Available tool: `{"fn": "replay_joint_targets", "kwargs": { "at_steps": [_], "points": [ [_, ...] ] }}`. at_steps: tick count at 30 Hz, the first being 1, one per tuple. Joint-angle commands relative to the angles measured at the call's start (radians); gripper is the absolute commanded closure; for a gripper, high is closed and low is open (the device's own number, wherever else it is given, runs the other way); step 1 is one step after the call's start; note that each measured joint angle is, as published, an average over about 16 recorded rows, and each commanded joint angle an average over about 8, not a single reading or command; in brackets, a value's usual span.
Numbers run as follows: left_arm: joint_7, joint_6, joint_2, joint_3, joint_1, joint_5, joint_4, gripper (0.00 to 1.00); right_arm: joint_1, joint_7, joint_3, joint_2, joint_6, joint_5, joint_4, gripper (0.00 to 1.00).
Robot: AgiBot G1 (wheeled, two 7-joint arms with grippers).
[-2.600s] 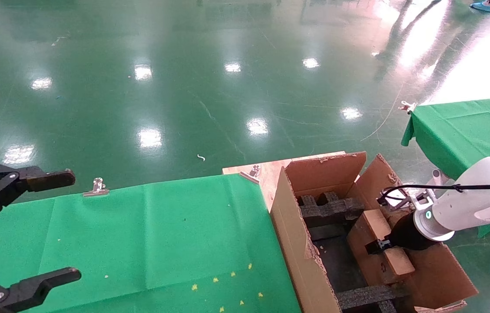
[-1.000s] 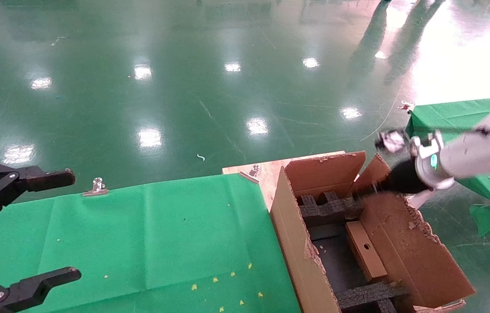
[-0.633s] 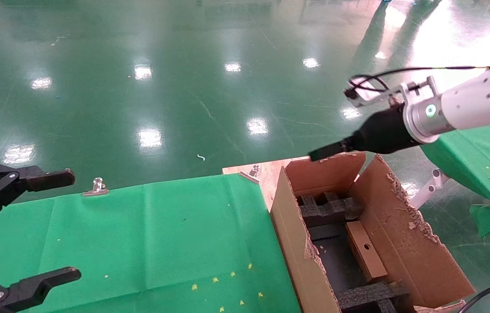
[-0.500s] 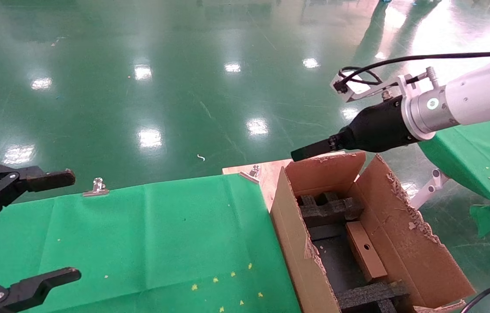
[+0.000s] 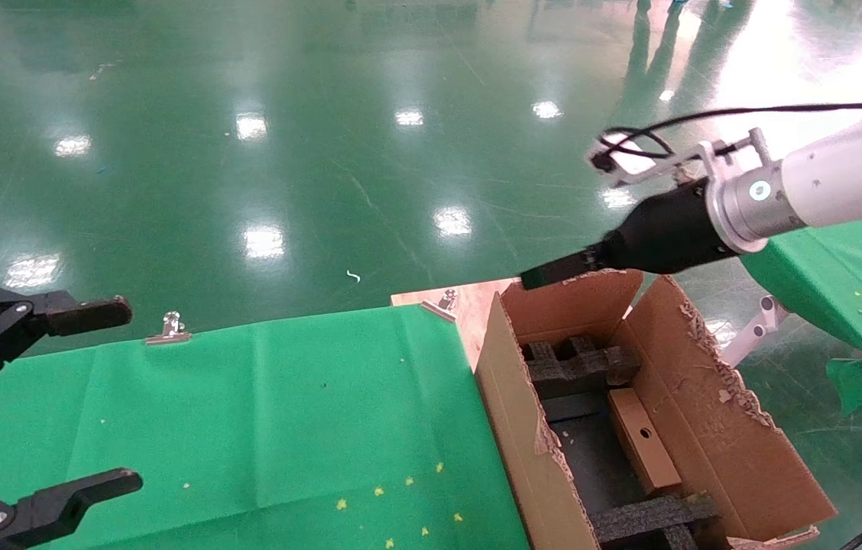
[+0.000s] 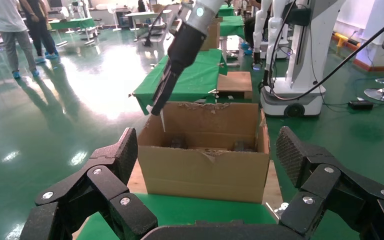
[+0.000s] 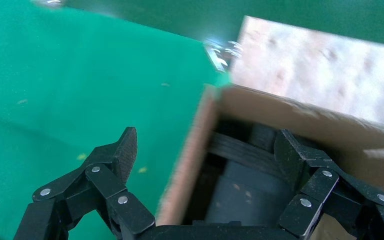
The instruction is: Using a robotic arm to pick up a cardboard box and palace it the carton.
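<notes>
The small cardboard box [image 5: 643, 439] with a round hole lies inside the large carton [image 5: 519, 428], against its right side between black foam inserts [image 5: 580, 365]. No gripper touches it. The white robotic arm [image 5: 821, 183] reaches in from the right. Its right gripper [image 5: 546, 273] hangs over the carton's far rim, above the box. In the right wrist view this gripper [image 7: 206, 145] is open and empty above the carton's wall [image 7: 190, 155]. My left gripper [image 5: 106, 397] stays parked at the left, open and empty, and faces the carton [image 6: 205, 170].
A green-clothed table [image 5: 247, 412] with metal clips [image 5: 169, 328] lies left of the carton, and a wooden board [image 5: 469, 302] sits at its far corner. A second green table [image 5: 844, 283] stands to the right. Glossy green floor lies beyond.
The right gripper let go of the cardboard box inside the carton, rose out and swung left over the far rim. The box stays put. The left arm has not moved.
</notes>
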State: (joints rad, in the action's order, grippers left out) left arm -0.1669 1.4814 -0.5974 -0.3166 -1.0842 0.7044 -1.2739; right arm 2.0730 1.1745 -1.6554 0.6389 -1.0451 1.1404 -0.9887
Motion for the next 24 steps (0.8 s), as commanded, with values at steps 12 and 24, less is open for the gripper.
{"fn": "replay_joint_targets", "kwargs": {
  "at_steps": [12,24],
  "points": [
    [0.000,0.000,0.000,0.000,0.000,0.000,0.000,0.00,-0.211,-0.208,0.290,-0.006,-0.095,-0.086,-0.062,0.00],
    [0.000,0.000,0.000,-0.001,0.000,0.000,0.000,0.00,-0.422,-0.417,0.582,-0.012,-0.190,-0.173,-0.125,0.00]
  ]
}}
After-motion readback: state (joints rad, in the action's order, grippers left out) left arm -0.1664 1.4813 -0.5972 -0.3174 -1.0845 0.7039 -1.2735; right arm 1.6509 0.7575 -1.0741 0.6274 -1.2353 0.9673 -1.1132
